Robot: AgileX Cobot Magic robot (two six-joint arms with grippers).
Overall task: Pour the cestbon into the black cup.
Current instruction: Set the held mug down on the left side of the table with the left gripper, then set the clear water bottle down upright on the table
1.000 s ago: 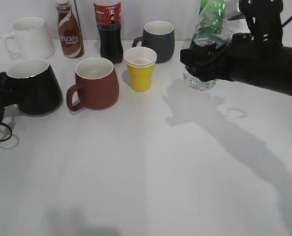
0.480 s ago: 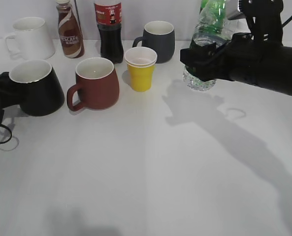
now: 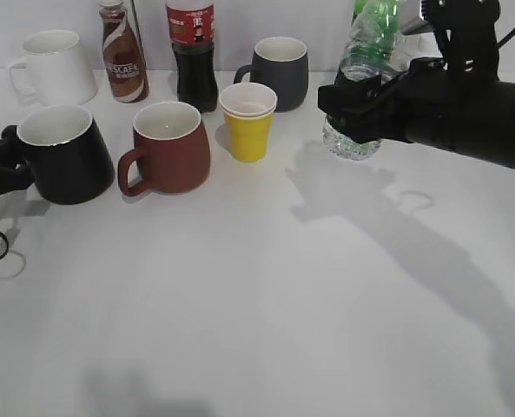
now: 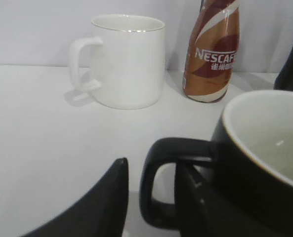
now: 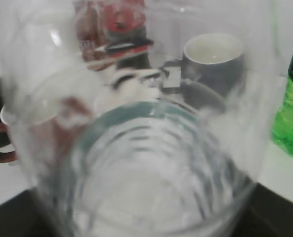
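Note:
The black cup stands at the left of the table, white inside, its handle towards my left gripper. In the left wrist view the two black fingers sit on either side of the cup's handle, one through the loop, part open. My right gripper is shut on the cestbon, a clear ribbed bottle held upright a little above the table at the back right. The bottle fills the right wrist view and hides the fingers.
A maroon mug, a yellow paper cup and a dark grey mug stand between cup and bottle. A white mug, a Nescafe bottle and a cola bottle stand behind. A green bottle is behind the cestbon.
The black cup has shifted slightly to the right with my left gripper at its handle. The right arm and the cestbon have stayed about where they were.

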